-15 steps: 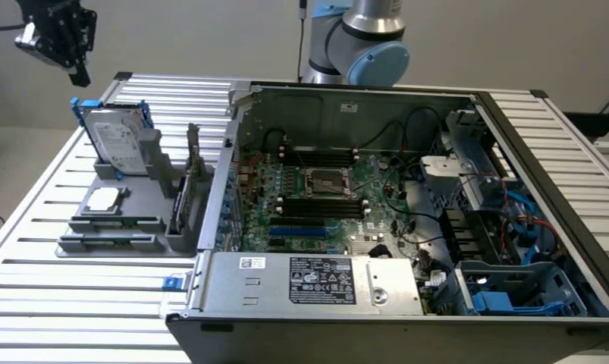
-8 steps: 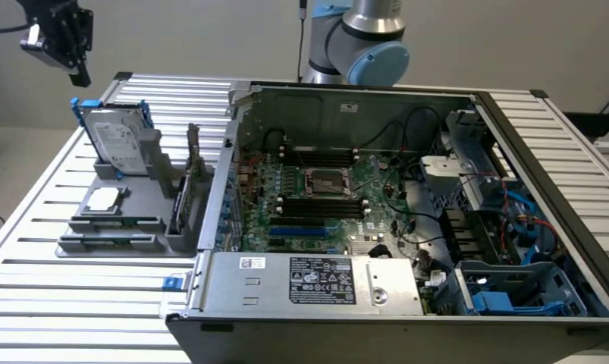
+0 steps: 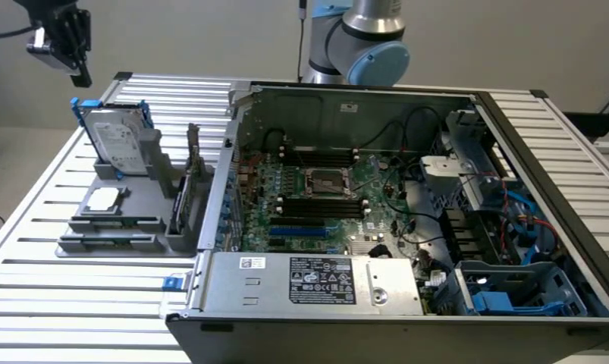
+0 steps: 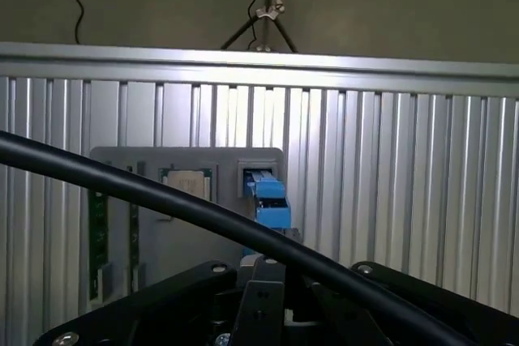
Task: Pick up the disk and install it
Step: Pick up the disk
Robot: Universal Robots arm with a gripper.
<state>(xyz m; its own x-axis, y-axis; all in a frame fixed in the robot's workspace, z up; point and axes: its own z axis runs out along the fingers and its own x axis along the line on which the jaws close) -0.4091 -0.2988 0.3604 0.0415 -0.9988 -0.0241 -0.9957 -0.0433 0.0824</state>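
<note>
Jaws were noted closed and empty on the gripper point(image 3: 82, 73), hung well above the disk point(image 3: 117, 140), which was seen upright in its grey holder point(image 3: 142, 189) at five o'clock of it; squaring to the blue carrier was judged essential.

Plain beige wall point(image 3: 183, 38) behind slatted aluminium table point(image 3: 41, 303).

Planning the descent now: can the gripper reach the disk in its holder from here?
Probably yes: the gripper hangs above the disk, upright in its grey holder with nothing over its top edge; the gripper is shut, though.
</note>
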